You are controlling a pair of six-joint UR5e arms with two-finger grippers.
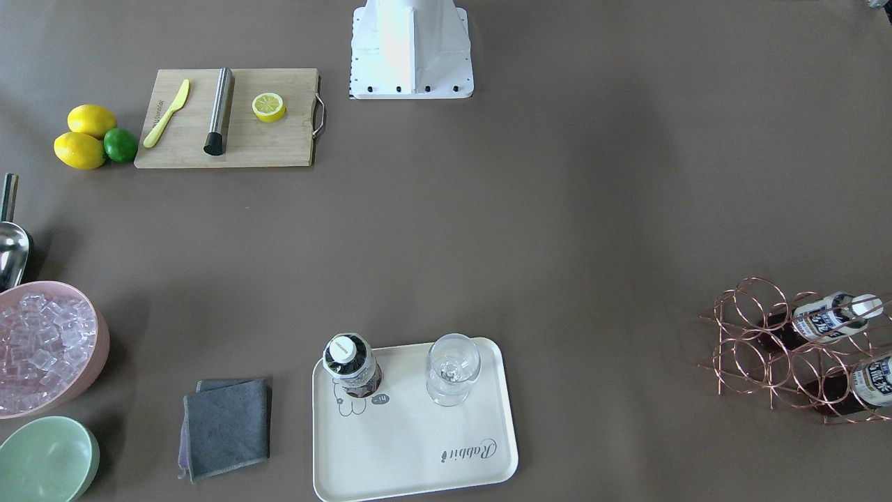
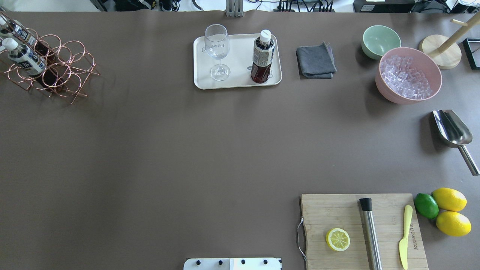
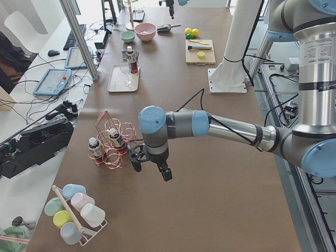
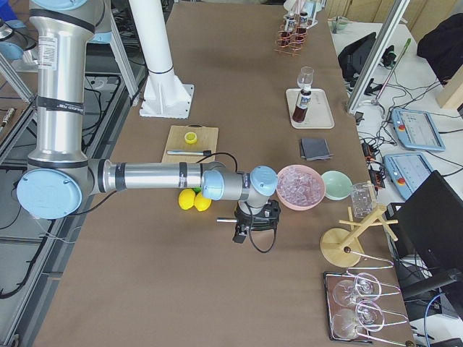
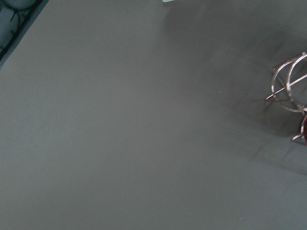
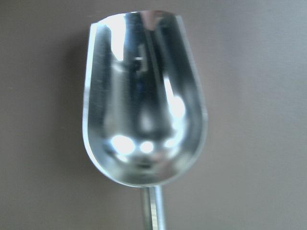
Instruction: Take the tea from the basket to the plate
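Observation:
One tea bottle [image 1: 352, 366] stands upright on the cream plate [image 1: 418, 446], also seen in the overhead view [image 2: 262, 56] on the plate [image 2: 240, 81]. The copper wire basket [image 1: 759, 348] holds two more tea bottles [image 1: 829, 317] [image 1: 871, 382] lying in its cells. My left gripper [image 3: 152, 169] hangs just beside the basket [image 3: 113, 147], apart from it; it is open. My right gripper [image 4: 249, 230] hangs over the metal scoop [image 6: 144, 110]; it is open. The left wrist view shows only the basket's edge [image 5: 288, 88].
A wine glass [image 1: 453, 369] stands on the plate beside the bottle. A grey cloth [image 1: 226, 427], a pink bowl of ice [image 1: 45, 348] and a mint-green bowl [image 1: 45, 460] lie nearby. A wooden board [image 1: 230, 118] holds a knife, a metal rod and a lemon half.

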